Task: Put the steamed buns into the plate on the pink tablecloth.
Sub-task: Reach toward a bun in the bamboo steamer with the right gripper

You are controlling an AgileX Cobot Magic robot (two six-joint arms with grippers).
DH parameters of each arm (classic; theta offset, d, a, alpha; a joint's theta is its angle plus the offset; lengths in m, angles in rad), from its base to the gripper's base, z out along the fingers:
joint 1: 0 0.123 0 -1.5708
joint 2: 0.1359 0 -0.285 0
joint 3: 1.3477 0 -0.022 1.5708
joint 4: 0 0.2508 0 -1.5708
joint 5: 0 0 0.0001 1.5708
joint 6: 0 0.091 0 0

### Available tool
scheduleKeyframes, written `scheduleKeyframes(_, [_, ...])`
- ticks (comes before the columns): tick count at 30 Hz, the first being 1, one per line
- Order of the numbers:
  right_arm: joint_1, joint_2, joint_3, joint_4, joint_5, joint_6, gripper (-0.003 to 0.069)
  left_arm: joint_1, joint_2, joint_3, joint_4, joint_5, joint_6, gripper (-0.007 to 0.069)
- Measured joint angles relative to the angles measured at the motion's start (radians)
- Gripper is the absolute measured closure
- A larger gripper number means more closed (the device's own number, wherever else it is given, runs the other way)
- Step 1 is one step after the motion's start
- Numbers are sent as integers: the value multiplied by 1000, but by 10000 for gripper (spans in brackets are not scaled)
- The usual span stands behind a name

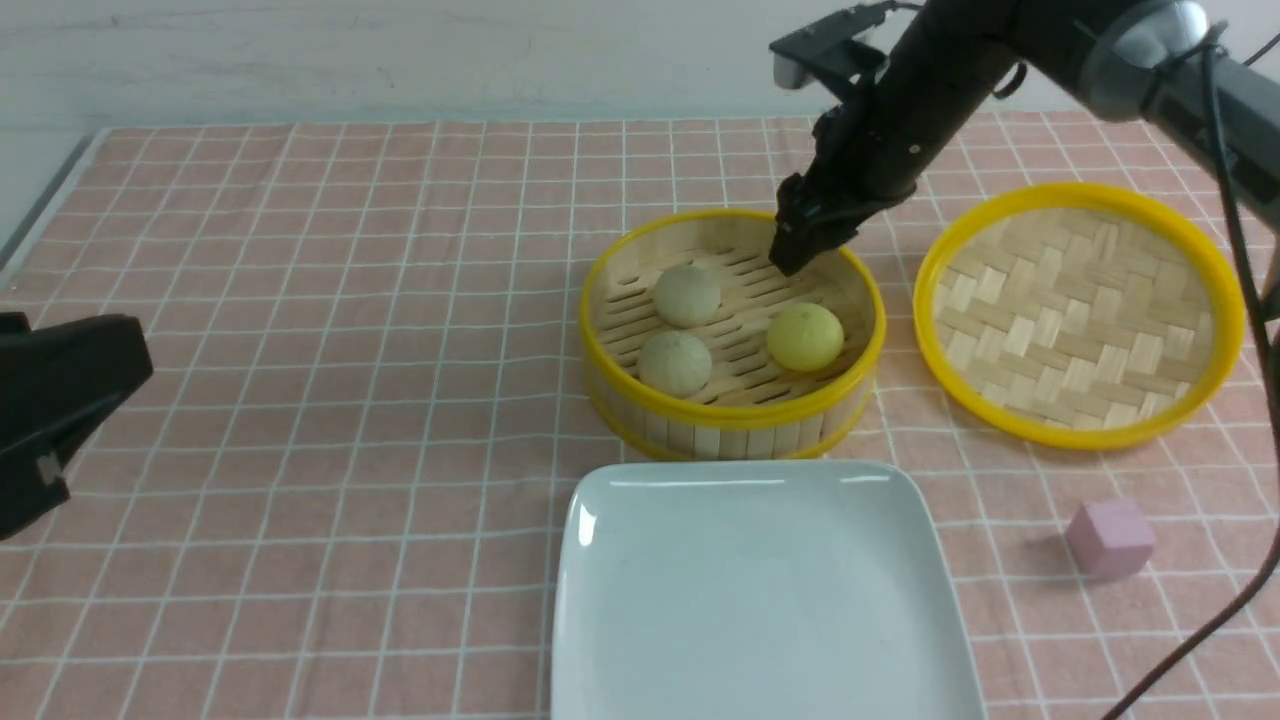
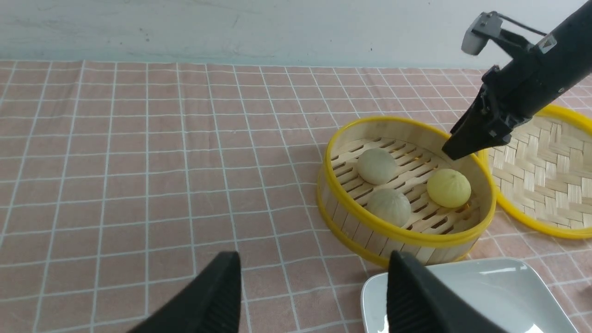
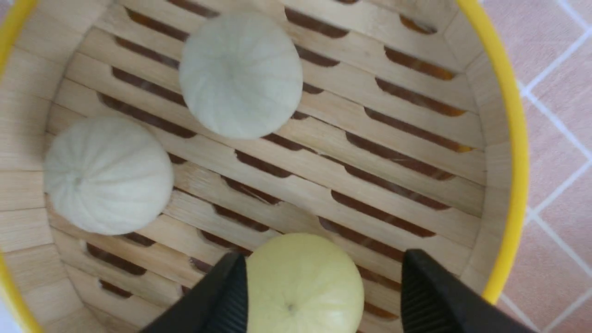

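Observation:
Three steamed buns lie in the round bamboo steamer (image 1: pixel 860 350): two beige-white buns (image 1: pixel 687 294) (image 1: pixel 675 362) and a pale yellow bun (image 1: pixel 805 336). My right gripper (image 1: pixel 795 255) hangs open over the steamer's far side, above the yellow bun. In the right wrist view the yellow bun (image 3: pixel 303 284) lies between the open fingers (image 3: pixel 319 273), not gripped. The large white plate (image 1: pixel 620 600) sits empty in front of the steamer on the pink tablecloth (image 1: pixel 300 400). My left gripper (image 2: pixel 314 268) is open and empty, high at the far left (image 1: pixel 60 400).
The woven bamboo lid (image 1: pixel 1080 310) lies upside down to the right of the steamer. A pink cube (image 1: pixel 1110 538) rests on the cloth to the right of the plate. The table's left edge (image 1: pixel 40 200) shows at the far left.

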Motion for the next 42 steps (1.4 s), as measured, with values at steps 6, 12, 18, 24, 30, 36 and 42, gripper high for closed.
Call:
scheduleKeyframes(6, [0, -150, 56, 13, 1, 41, 216, 0, 0, 0, 0, 0, 2, 186])
scheduleKeyframes(12, [7, -260, 260, 13, 5, 45, 216, 0, 0, 0, 0, 2, 3, 186])
scheduleKeyframes(18, [31, -239, 309, 11, 6, 10, 216, 0, 0, 0, 0, 0, 3, 186])
scheduleKeyframes(24, [37, -164, 310, -29, 1, -8, 216, 0, 0, 0, -1, 0, 3, 186])
scheduleKeyframes(30, [40, -103, 311, -58, -56, -17, 216, 0, 0, 0, -1, 0, 3, 186])
scheduleKeyframes(36, [40, -86, 311, -74, -107, -37, 216, 0, 0, 0, -1, 1, 3, 186])
scheduleKeyframes(42, [40, -84, 311, -77, -146, -49, 217, 0, 0, 0, -1, 0, 3, 186])
